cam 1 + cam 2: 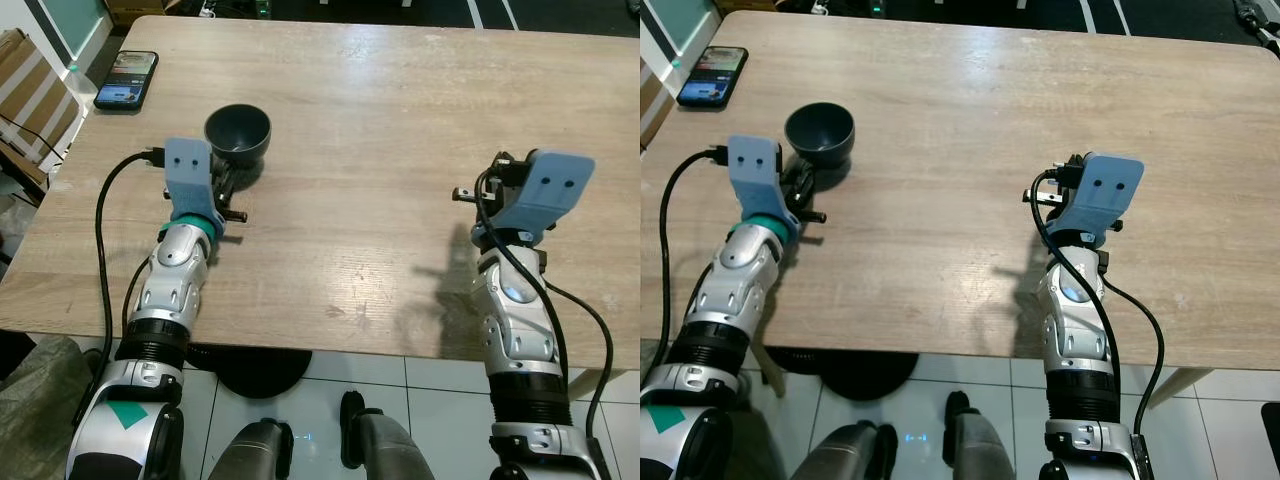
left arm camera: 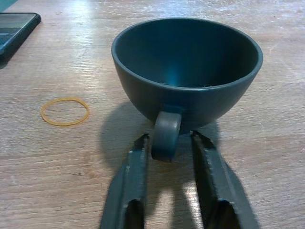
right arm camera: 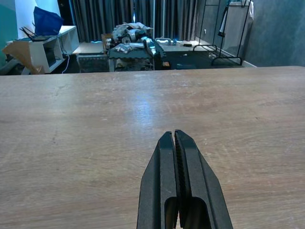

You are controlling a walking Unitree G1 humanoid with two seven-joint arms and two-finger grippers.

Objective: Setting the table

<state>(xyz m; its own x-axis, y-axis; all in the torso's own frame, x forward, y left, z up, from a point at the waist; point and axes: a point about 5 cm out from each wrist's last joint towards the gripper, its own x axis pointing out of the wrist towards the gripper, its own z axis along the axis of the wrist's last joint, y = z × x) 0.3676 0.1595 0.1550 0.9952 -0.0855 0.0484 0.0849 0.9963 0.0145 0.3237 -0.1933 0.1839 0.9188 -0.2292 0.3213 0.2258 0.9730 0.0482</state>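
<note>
**Cup handle lined up, not yet pinched**

Dark cup point(image 2: 187, 81) stands upright near the phone point(image 1: 132, 78). Left gripper point(image 2: 170, 157) open, fingers straddling the cup's handle point(image 2: 166, 134). Close squarely on it (it looks slippery). Right gripper point(image 3: 177, 157) closed, empty, well apart from the cup.

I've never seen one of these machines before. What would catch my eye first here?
Probably the dark cup on the wooden table, with the left gripper holding its open fingers on either side of the cup's handle. Next, the right gripper, shut and idle over bare table.
</note>
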